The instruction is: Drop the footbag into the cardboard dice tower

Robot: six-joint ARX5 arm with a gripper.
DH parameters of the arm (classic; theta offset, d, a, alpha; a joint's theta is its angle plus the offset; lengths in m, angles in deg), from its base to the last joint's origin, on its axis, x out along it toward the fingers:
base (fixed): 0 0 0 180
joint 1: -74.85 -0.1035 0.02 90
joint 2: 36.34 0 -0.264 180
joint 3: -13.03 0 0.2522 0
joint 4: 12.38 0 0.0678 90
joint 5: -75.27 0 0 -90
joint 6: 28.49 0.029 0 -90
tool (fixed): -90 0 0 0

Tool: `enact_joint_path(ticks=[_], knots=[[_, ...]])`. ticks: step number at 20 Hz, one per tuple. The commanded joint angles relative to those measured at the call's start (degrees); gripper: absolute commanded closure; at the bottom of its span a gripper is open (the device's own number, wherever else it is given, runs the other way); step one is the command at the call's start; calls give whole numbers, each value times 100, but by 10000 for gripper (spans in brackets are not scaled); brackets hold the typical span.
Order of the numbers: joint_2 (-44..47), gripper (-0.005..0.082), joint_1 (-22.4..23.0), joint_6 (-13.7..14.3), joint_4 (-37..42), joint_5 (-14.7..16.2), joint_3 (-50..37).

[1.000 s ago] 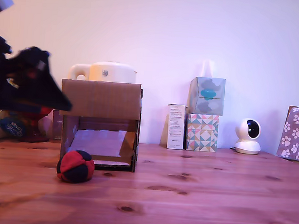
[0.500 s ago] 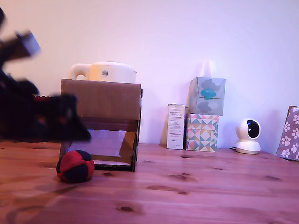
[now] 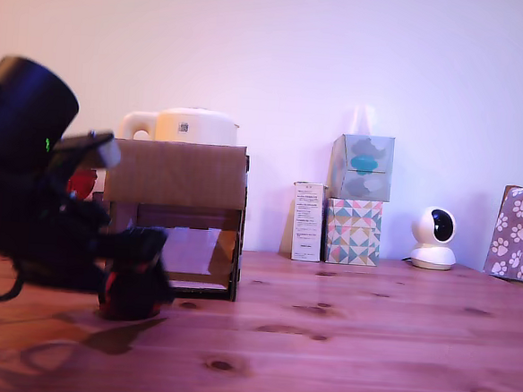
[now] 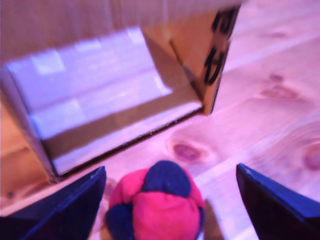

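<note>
- The gripper (image 4: 170, 200) is spread wide, its two dark fingers (image 4: 65, 207) standing either side of the footbag (image 4: 157, 205) with bare gaps between each finger and the ball, so nothing is clasped
- In the wrist view the footbag, red and dark blue-black panels, lies on the wooden table (image 4: 280, 105), and the cardboard dice tower (image 4: 105, 90) sits at about 11 o'clock from it, near but apart
- The tower's lower front opening shows a pale sloped ramp (image 4: 95, 95); the side frame bears dark cut-out marks
- In the exterior view the arm (image 3: 29, 189) is a dark mass low at the exterior view's left, and the gripper (image 3: 134, 281) is down at table level in front of the tower's (image 3: 177, 177) lower corner
- Only a sliver of red of the footbag (image 3: 110, 284) shows there, mostly hidden behind the gripper
- A cream kettle (image 3: 190, 125) stands behind the tower, at 12 o'clock from it
- At about 3 o'clock from the tower: a narrow white box (image 3: 307, 222), two stacked patterned tissue boxes (image 3: 357, 198), a small white camera (image 3: 434, 238), and a paw-print cloth (image 3: 519, 232) at the frame's edge
</note>
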Motion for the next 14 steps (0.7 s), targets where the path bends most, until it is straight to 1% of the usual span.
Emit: enact_joint_path(ticks=[1, 2, 3, 6, 8, 10, 14], knots=[[81, 548, -28, 35, -4, 4, -44], [81, 685, -26, 39, 0, 9, -44], [66, 748, -26, 42, 0, 24, -44], [-105, 752, -26, 44, -22, 55, -44], [-350, 752, -26, 37, -175, 57, -44], [-761, 752, -26, 37, -586, 59, -46], [-1853, 753, -26, 24, -1692, 166, -46]])
